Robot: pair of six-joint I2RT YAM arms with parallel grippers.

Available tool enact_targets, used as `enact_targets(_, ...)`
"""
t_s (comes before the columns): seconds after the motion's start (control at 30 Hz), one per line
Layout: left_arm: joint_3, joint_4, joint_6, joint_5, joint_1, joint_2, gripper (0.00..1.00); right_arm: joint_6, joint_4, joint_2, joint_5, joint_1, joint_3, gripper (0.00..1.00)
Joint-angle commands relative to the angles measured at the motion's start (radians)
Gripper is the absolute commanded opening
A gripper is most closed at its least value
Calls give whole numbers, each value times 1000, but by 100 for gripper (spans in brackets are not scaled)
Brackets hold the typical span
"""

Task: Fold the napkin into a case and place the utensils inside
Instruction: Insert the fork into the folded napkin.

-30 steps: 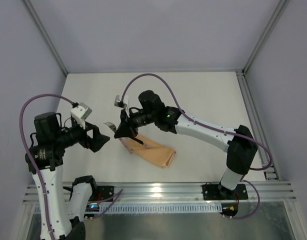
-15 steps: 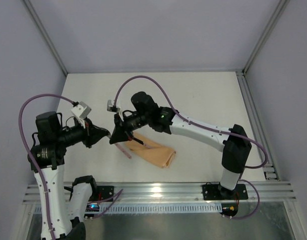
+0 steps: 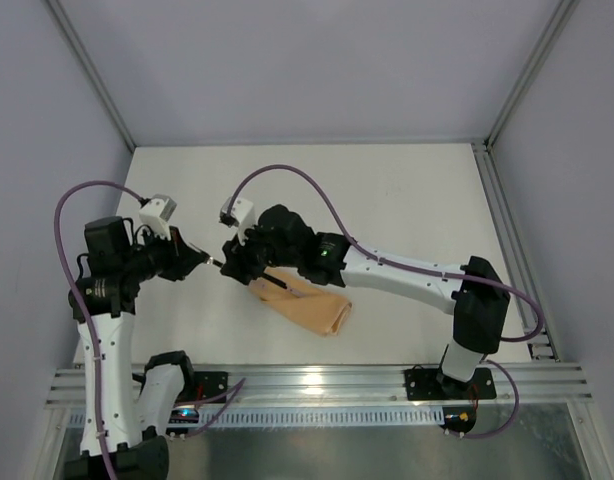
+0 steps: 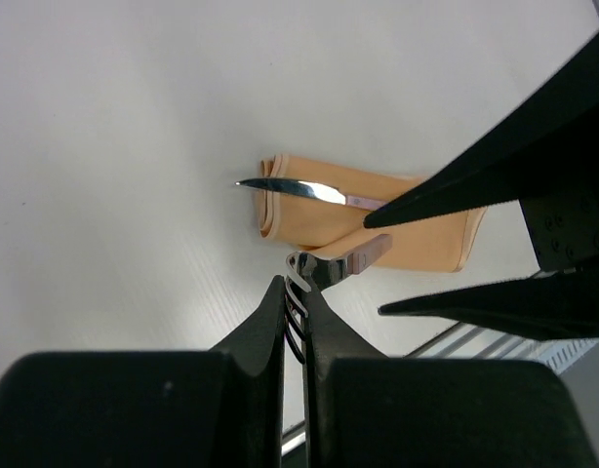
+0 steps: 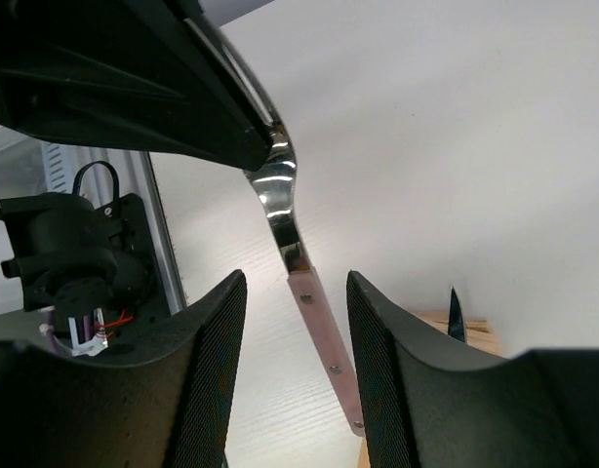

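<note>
The left gripper was wide open and a little way off a moment ago. It has come in and pinched shut on the shiny head of the fork. The prongs are mostly hidden between its fingers. The right gripper was holding the fork before, and its fingers now stand apart. The pink handle runs down the gap between them with space on both sides.

From above, the two grippers nearly meet tip to tip, and the fork between them is too small to make out. Just to the right of them the peach case lies flat on the white table. A knife lies on top of the case, its blade tip poking past the edge. Most of its handle is hidden by the right gripper's finger.
</note>
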Motion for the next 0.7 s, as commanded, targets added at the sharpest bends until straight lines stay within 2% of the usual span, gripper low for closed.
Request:
enact_targets(0.0, 21, 91, -52, 10, 0, 45, 0, -14, 73, -33, 175, 30, -9, 50)
enact_targets(0.1, 16, 124, -35, 21, 0, 119, 0, 5, 76, -38, 227, 29, -32, 50)
enact_targets(0.2, 11, 114, 150, 35, 3, 232, 0, 49, 100, -105, 217, -7, -161, 50)
enact_targets(0.27, -18, 142, 183, 79, 3, 290, 0, 136, 155, -191, 151, -51, -244, 46)
enact_targets(0.4, -51, 252, 149, 145, 3, 382, 0, 250, 246, -360, 169, -146, -523, 43)
enact_targets(0.5, -68, 323, 82, 159, 1, 461, 0, 278, 242, -443, 230, -149, -614, 43)
enact_targets(0.67, -79, 349, 111, 101, 3, 541, 0, 371, 249, -515, 273, -155, -789, 43)
